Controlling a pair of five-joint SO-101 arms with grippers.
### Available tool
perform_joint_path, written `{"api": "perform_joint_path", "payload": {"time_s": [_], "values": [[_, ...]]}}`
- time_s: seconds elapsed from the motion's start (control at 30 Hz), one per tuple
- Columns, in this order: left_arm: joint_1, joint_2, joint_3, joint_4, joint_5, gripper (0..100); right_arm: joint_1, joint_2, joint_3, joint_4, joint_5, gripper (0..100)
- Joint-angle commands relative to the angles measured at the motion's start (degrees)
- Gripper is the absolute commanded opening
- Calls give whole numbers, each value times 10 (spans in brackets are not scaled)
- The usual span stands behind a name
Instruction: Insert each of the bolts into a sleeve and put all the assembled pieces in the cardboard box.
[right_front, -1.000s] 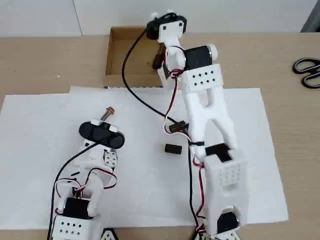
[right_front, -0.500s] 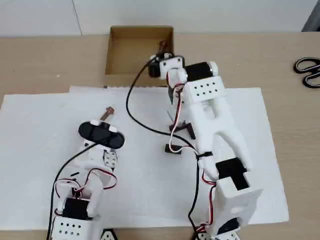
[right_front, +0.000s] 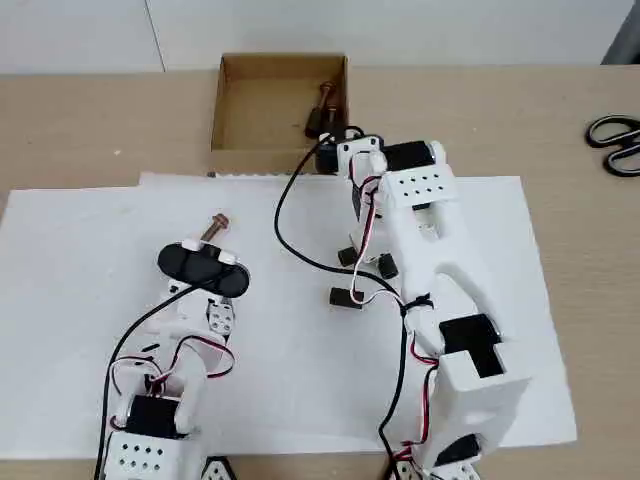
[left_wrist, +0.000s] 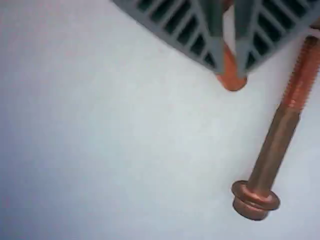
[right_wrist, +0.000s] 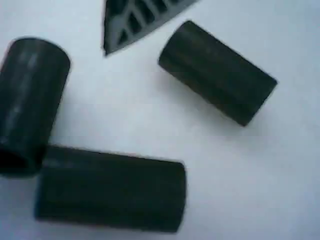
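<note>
Held the left arm (right_front: 185, 350) bent short and low, close to the near edge of the counter (right_front: 80, 120), with its wrist (right_front: 203, 268) tipped forward and down. Had the left gripper (left_wrist: 227, 60) aimed at the counter just above the surface, ribbed fingers (left_wrist: 175, 25) drawn together to a narrow slit. Had the right arm (right_front: 440, 260) stretched much farther across the counter, base joint near the front edge, forearm sloping forward and left, wrist (right_front: 362, 158) turned downward at the far end.
</note>
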Motion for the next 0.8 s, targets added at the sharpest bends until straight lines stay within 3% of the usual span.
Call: {"api": "perform_joint_path", "payload": {"time_s": [0.0, 0.57, 0.77], "values": [[-3, -6, -3, -11, -4, 6, 5, -29, 21, -29, 6, 190], [-3, -6, -2, -11, -4, 6, 5, 44, 47, -105, 19, 188], [-3, -6, -2, -11, -4, 6, 22, 71, 47, -132, 19, 91]]}}
